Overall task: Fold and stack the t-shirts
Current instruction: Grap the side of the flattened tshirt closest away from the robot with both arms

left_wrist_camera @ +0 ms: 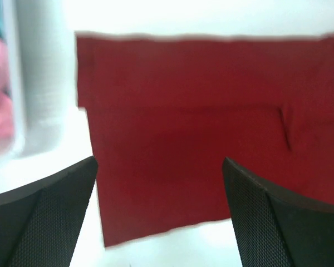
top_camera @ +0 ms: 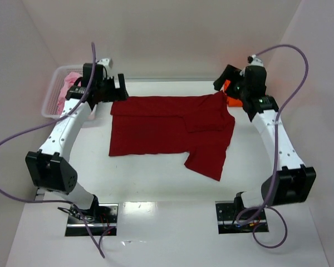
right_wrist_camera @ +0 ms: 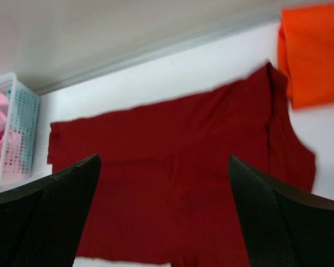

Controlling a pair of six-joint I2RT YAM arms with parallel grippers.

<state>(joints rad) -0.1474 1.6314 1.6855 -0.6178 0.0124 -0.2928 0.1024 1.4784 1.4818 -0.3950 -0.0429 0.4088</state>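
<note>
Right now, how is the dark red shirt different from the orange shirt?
The dark red shirt lies spread wide across the middle of the table; the orange shirt is a compact pile at the far right. The dark red shirt covers much more table than the orange shirt. Both are plain cloth.

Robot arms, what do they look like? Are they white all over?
Not all white. The left arm and right arm have white tube-like links with chunky black joints. A purple cable loops off each one. The left gripper and right gripper are black, with wide fingers showing a fine mesh-like texture.
</note>
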